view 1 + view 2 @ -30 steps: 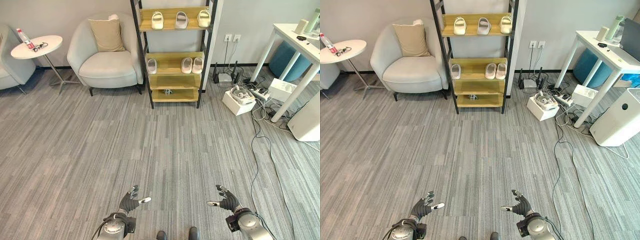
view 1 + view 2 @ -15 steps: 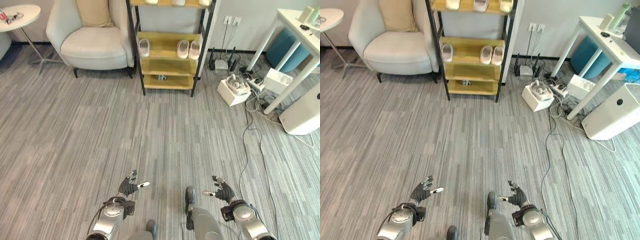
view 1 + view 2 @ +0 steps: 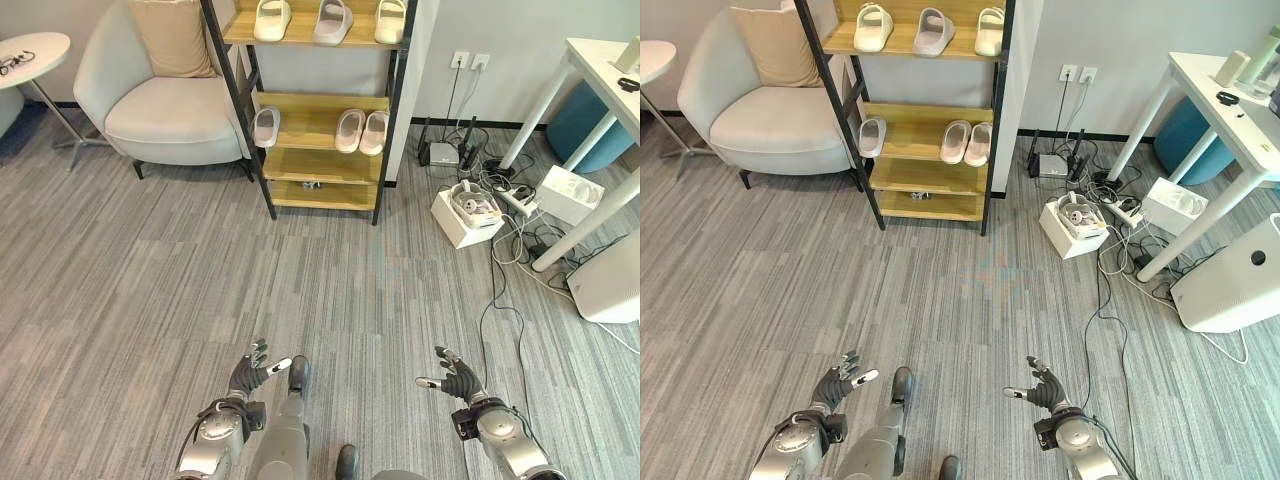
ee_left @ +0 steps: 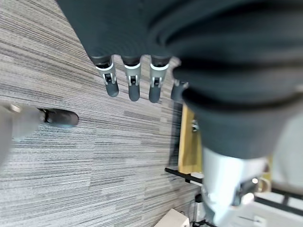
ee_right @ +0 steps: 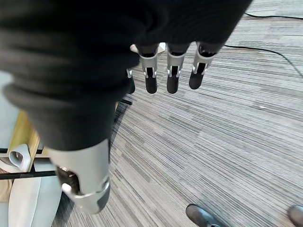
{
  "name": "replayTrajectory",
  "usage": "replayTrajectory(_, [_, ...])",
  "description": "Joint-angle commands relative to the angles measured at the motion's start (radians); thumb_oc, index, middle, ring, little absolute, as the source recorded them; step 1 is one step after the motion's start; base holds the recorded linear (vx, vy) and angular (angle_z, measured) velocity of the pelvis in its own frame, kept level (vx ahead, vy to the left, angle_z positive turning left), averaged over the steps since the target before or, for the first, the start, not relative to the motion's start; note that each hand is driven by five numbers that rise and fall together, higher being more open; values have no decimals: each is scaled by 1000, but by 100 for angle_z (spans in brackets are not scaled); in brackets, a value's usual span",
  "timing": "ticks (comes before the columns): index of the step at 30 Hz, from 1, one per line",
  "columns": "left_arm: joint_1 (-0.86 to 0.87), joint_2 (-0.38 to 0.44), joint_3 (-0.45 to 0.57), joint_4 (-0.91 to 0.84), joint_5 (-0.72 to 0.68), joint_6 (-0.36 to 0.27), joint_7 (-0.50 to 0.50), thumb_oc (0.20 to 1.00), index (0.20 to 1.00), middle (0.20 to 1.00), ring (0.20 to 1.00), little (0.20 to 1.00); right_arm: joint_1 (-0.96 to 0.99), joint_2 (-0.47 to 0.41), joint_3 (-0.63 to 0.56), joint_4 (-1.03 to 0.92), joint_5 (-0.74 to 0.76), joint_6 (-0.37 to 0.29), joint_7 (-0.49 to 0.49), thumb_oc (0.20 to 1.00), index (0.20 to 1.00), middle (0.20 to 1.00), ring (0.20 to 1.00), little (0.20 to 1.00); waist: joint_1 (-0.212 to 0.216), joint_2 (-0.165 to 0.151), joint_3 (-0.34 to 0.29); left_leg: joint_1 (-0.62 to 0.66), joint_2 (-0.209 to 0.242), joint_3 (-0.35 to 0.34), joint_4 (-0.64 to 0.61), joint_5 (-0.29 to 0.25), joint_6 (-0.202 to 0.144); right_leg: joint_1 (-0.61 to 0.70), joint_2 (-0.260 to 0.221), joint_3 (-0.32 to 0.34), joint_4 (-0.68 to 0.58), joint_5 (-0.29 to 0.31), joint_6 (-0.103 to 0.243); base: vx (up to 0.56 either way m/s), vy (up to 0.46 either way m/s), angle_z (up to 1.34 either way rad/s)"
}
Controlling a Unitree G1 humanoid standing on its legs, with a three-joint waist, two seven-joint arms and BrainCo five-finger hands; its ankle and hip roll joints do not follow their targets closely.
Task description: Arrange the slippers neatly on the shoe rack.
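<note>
**Low in the frame, two empty hands face a distant rack**

At the bottom of the left eye view, the left hand (image 3: 252, 372) hangs lower left of centre with its fingers (image 4: 133, 88) straight and relaxed, holding nothing. The right hand (image 3: 456, 380) sits lower right, fingers (image 5: 172, 81) likewise extended and spread, also empty. Both hover over grey striped carpet (image 3: 150, 280), well apart from each other and from any slipper.

Further up the frame, at top centre, stands the shoe rack (image 3: 318, 110), a dark frame with wooden shelves. Three pale slippers (image 3: 332, 20) lie on the top shelf. On the shelf below, a single slipper (image 3: 266, 126) sits at the left end, apart from a pair (image 3: 360, 130) lying side by side toward the right. A small dark item rests on the lowest shelf; it is too small to identify with any confidence.

Left of the rack is a pale armchair (image 3: 165, 110) with a tan cushion (image 3: 172, 38). To the right, a white box (image 3: 466, 212) and tangled cables (image 3: 510, 200) lie on the floor beside a white table (image 3: 590, 90).

The step in hand looks like the approach: the rack is out of reach. The next move calls for closing the gap, then probably reaching for the lone slipper to set it evenly with the others.
</note>
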Motion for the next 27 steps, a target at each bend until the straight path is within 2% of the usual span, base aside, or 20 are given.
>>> replayTrajectory(1, [-22, 17, 10, -79, 17, -42, 3, 1000, 1000, 1000, 1000, 1000, 20, -12, -41, -77, -16, -24, 8, 1000, 1000, 1000, 1000, 1000, 17, 15, -45, 122, 71, -23, -23, -28, -56, -49, -178, 45, 51, -40, 100, 383, 336, -42])
replayTrajectory(2, [-22, 18, 10, -79, 17, -42, 3, 1000, 1000, 1000, 1000, 1000, 20, -12, -41, -77, -16, -24, 8, 1000, 1000, 1000, 1000, 1000, 18, 14, -45, 122, 71, -22, -21, -30, -56, -50, -179, 46, 51, -40, 100, 250, 278, -31])
replayTrajectory(4, [-26, 31, 16, -91, 21, -41, 5, 1000, 1000, 1000, 1000, 1000, 12, 4, -35, -74, -18, -20, 14, 1000, 1000, 1000, 1000, 1000, 25, -6, -49, 118, 45, -15, 27, -77, -30, -66, -212, 64, 85, -33, 122, 161, 207, -15])
replayTrajectory(5, [-26, 32, 16, -91, 21, -41, 5, 1000, 1000, 1000, 1000, 1000, 12, 5, -35, -74, -18, -20, 14, 1000, 1000, 1000, 1000, 1000, 25, -7, -50, 116, 45, -15, 30, -79, -29, -68, -213, 64, 87, -34, 123, 125, 186, -3])
replayTrajectory(8, [-43, 43, 20, -93, 32, -32, 3, 1000, 1000, 1000, 1000, 1000, 3, 20, -41, -70, -23, -16, 15, 1000, 1000, 1000, 1000, 1000, 26, -19, -49, 121, 1, -15, 59, -129, 11, -129, -244, 75, 225, -4, 150, 105, 208, 34])
replayTrajectory(10, [-50, 50, 19, -101, 36, -27, 2, 1000, 1000, 1000, 1000, 1000, -1, 22, -42, -69, -22, -13, 19, 1000, 1000, 1000, 1000, 1000, 16, -15, -34, 140, -16, -26, 64, -144, 30, -191, -250, 89, 350, 61, 153, 52, 195, 34])
replayTrajectory(11, [-57, 54, 16, -103, 41, -21, 2, 1000, 1000, 1000, 1000, 1000, 0, 24, -43, -81, -23, -11, 19, 1000, 1000, 1000, 1000, 1000, 5, -4, -14, 160, -27, -36, 66, -159, 49, -236, -247, 97, 458, 118, 148, 74, 202, 26])
replayTrajectory(12, [-57, 51, 17, -103, 41, -18, 2, 1000, 1000, 1000, 1000, 1000, 1, 26, -41, -81, -23, -11, 19, 1000, 1000, 1000, 1000, 1000, 1, 6, -6, 182, -24, -37, 60, -166, 54, -274, -243, 88, 507, 123, 142, 66, 143, 16])
replayTrajectory(14, [-57, 51, 20, -107, 41, -17, 2, 1000, 1000, 1000, 1000, 1000, 6, 27, -42, -83, -23, -9, 21, 1000, 1000, 1000, 1000, 1000, -5, 13, -2, 206, -24, -36, 47, -172, 57, -308, -240, 72, 525, 122, 135, 97, 71, 23])
replayTrajectory(17, [-57, 51, 21, -116, 33, -22, 1, 1000, 1000, 1000, 1000, 1000, 12, 24, -48, -88, -13, -5, 21, 1000, 1000, 1000, 1000, 1000, -21, 20, 14, 267, -29, -42, 14, -188, 53, -361, -229, 9, 418, 102, 123, 181, 11, -3])
replayTrajectory(20, [-64, 44, 14, -117, 27, -26, -1, 1000, 1000, 1000, 1000, 1000, 8, 21, -49, -84, -4, -5, 15, 1000, 1000, 1000, 1000, 1000, -45, 18, 34, 329, -35, -56, 0, -220, 43, -397, -204, -41, 242, 132, 132, 232, -69, -12])
replayTrajectory(21, [-66, 41, 15, -117, 29, -26, -1, 1000, 1000, 1000, 1000, 1000, 10, 22, -50, -82, -4, -3, 14, 1000, 1000, 1000, 1000, 1000, -55, 15, 35, 349, -32, -58, -5, -230, 37, -410, -196, -49, 194, 147, 138, 423, -192, 10])
replayTrajectory(22, [-67, 36, 12, -122, 36, -25, -11, 1000, 1000, 1000, 1000, 1000, 42, 12, -57, -92, -11, -4, 18, 1000, 1000, 1000, 1000, 1000, -69, -4, 17, 375, -34, -80, 10, -274, 23, -369, -178, -10, 101, 152, 130, 345, -167, 25])
replayTrajectory(23, [-66, 36, 12, -122, 36, -25, -11, 1000, 1000, 1000, 1000, 1000, 42, 12, -57, -92, -11, -4, 18, 1000, 1000, 1000, 1000, 1000, -69, -3, 18, 377, -33, -80, 11, -275, 23, -365, -177, -11, 97, 154, 130, 437, -223, 41])
replayTrajectory(25, [-57, 26, 16, -122, 19, -29, -14, 1000, 1000, 1000, 1000, 1000, 62, -1, -62, -86, -3, -14, 24, 1000, 1000, 1000, 1000, 1000, -72, -3, -10, 372, -9, -81, 114, -309, -13, -326, -159, -7, 91, 141, 105, 311, -165, 61])
replayTrajectory(26, [-53, 22, 15, -121, 7, -29, -17, 1000, 1000, 1000, 1000, 1000, 67, -9, -65, -87, 0, -14, 24, 1000, 1000, 1000, 1000, 1000, -71, -2, -9, 346, -4, -78, 190, -299, -25, -309, -154, -11, 88, 135, 95, 145, -101, 47])
replayTrajectory(27, [-53, 22, 15, -121, 7, -28, -17, 1000, 1000, 1000, 1000, 1000, 67, -9, -65, -87, 1, -14, 25, 1000, 1000, 1000, 1000, 1000, -73, 0, -10, 340, -3, -80, 199, -304, -26, -309, -153, -13, 88, 136, 95, 147, -121, 32])
